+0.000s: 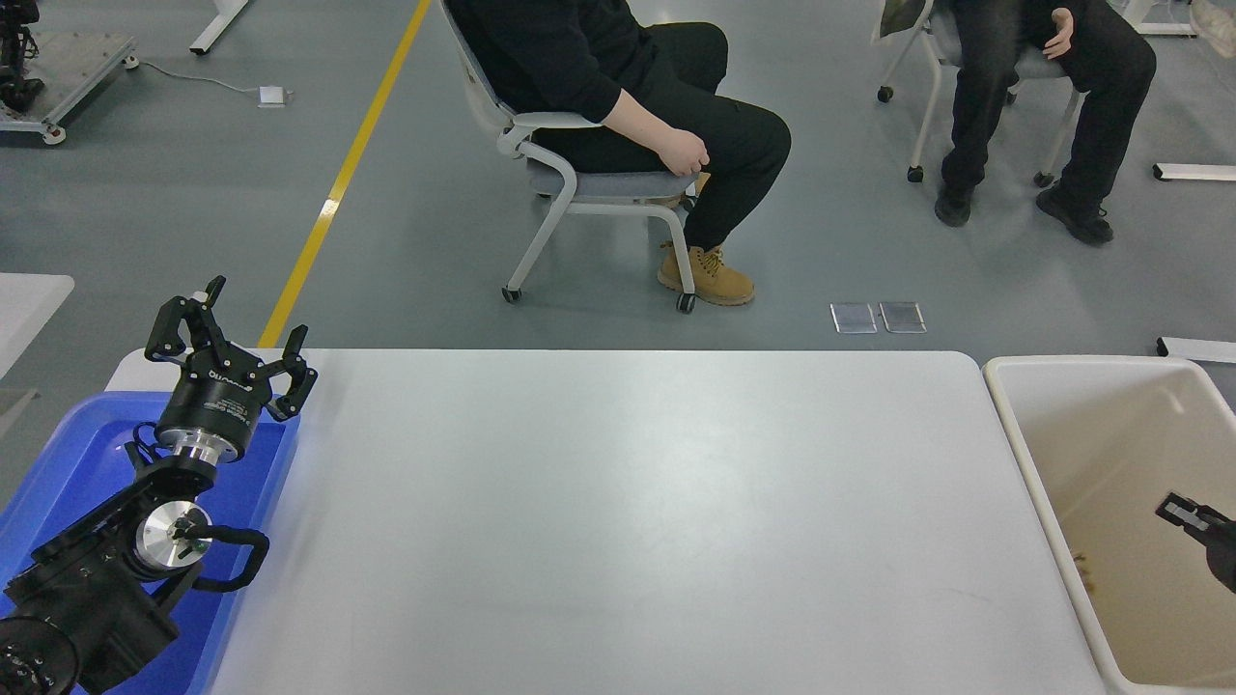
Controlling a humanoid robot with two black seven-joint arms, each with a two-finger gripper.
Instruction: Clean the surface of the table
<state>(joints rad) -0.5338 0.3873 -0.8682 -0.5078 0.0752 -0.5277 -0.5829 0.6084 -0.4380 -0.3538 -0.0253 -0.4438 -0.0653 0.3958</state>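
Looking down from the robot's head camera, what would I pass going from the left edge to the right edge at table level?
Blue plastic tray with the left black gripper parked over it → large white glossy tabletop → beige rectangular bin → right black gripper, just entering over the bin.
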